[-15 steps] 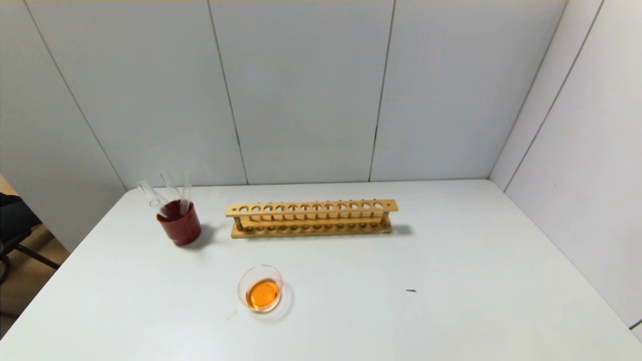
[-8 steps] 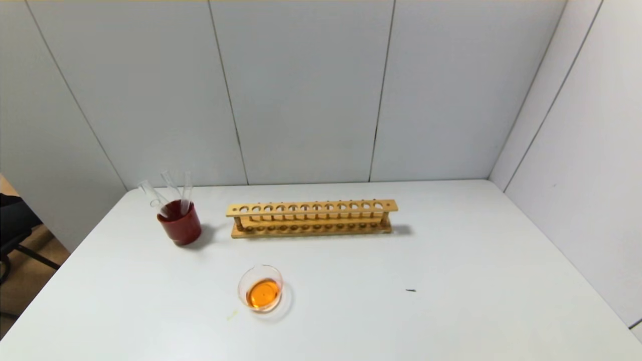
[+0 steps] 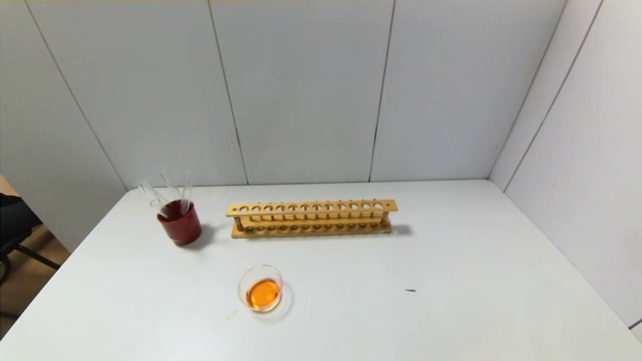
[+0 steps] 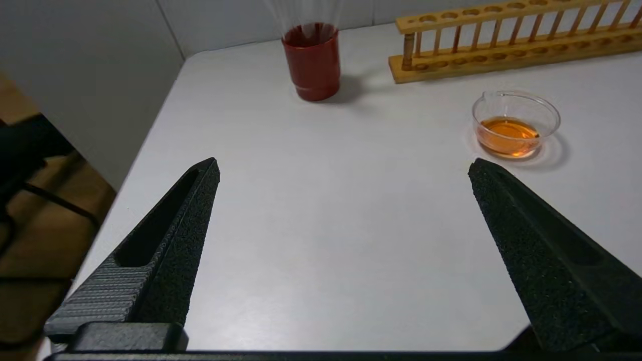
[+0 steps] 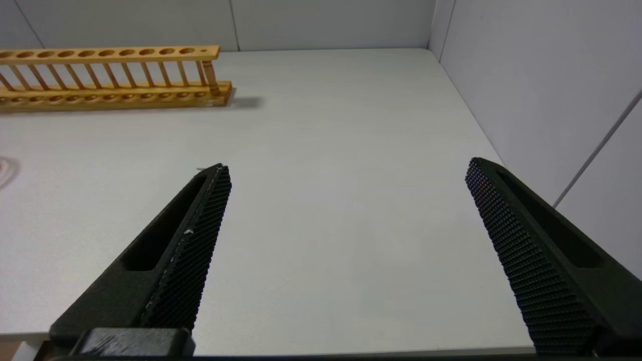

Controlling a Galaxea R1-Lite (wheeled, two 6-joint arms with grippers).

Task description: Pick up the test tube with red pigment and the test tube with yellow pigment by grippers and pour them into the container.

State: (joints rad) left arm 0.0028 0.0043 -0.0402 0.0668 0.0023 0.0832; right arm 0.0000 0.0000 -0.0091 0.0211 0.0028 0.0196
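Pouring looks finished; only the right hand idle

The container (image 3: 261,289) on the desk (image 3: 451,260) holds orange liquid; clear tubes (image 3: 170,193) stand in the red cup (image 3: 180,226). Left hand (image 4: 343,168) and right hand (image 5: 348,168) gape wide, empty, near the desk's front edge.

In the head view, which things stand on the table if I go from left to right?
Red cup with clear tubes leaning in it → glass dish with orange liquid → wooden tube rack → small dark speck.
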